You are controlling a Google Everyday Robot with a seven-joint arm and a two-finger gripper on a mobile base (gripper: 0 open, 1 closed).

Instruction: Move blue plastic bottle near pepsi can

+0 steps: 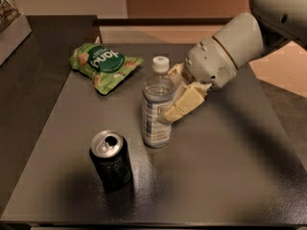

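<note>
The blue plastic bottle [157, 103] is clear with a white cap and a pale label. It stands upright near the middle of the dark table [225, 166]. My gripper [171, 96] comes in from the right and is shut on the bottle's middle, one cream finger in front and one behind. The pepsi can [111, 160] is dark with a silver open top. It stands upright near the front edge, just to the lower left of the bottle, with a small gap between them.
A green snack bag [102, 65] lies flat at the back left of the table. A second dark surface [38, 61] adjoins on the left, with a pale box [10, 28] at its far corner. My white arm [240, 42] crosses the right rear.
</note>
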